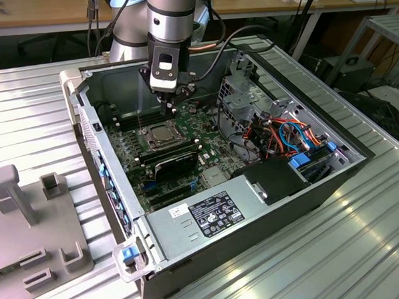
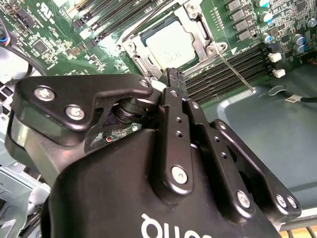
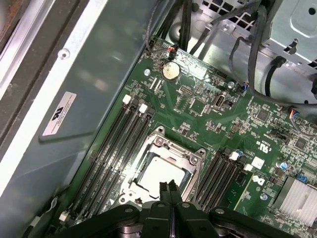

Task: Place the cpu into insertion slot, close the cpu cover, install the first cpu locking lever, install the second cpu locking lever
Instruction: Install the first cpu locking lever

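Silvery cpu sits inside the insertion slot.

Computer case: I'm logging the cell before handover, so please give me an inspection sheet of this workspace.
Surface: ribbed metal table bearing the open computer case.
Job's things: cpu seated beneath the lowered cpu cover; one locking lever standing up, unlatched.
Clutter: grey fixture blocks on the table, exterior view's left.
Grippers: gripper over the cpu's edge, jaws shut, holding nothing seen.
Cables: orange, blue and black wires bundled inside the case.
Surroundings: wooden benches behind.
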Robot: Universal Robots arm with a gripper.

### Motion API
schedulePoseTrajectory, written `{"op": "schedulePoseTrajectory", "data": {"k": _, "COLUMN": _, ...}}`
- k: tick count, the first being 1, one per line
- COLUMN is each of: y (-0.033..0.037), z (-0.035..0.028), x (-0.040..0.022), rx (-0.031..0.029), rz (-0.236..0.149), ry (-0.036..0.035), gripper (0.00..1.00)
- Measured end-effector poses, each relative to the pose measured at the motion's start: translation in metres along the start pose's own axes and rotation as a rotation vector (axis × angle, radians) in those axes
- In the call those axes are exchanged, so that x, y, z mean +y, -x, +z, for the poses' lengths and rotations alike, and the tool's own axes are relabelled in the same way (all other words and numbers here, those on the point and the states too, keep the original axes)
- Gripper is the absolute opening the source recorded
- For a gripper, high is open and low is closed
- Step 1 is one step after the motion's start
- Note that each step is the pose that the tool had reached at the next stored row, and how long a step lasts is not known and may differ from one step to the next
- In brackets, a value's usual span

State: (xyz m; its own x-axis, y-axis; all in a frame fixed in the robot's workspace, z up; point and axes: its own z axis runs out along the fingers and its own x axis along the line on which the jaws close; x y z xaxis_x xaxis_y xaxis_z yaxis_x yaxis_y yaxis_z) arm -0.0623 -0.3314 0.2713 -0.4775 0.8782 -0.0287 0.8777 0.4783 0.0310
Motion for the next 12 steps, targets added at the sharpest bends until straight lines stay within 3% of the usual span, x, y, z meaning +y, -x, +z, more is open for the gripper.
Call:
{"op": "schedulePoseTrajectory", "data": {"k": 7, "y": 0.0, "z": 0.0, "x": 0.0, "rx": 0.0019, "rz": -0.058, "ry": 0.0017, "gripper": 0.11}}
{"op": "schedulePoseTrajectory", "data": {"k": 12, "y": 0.0, "z": 0.0, "x": 0.0, "rx": 0.002, "rz": -0.062, "ry": 0.0018, "gripper": 0.11}}
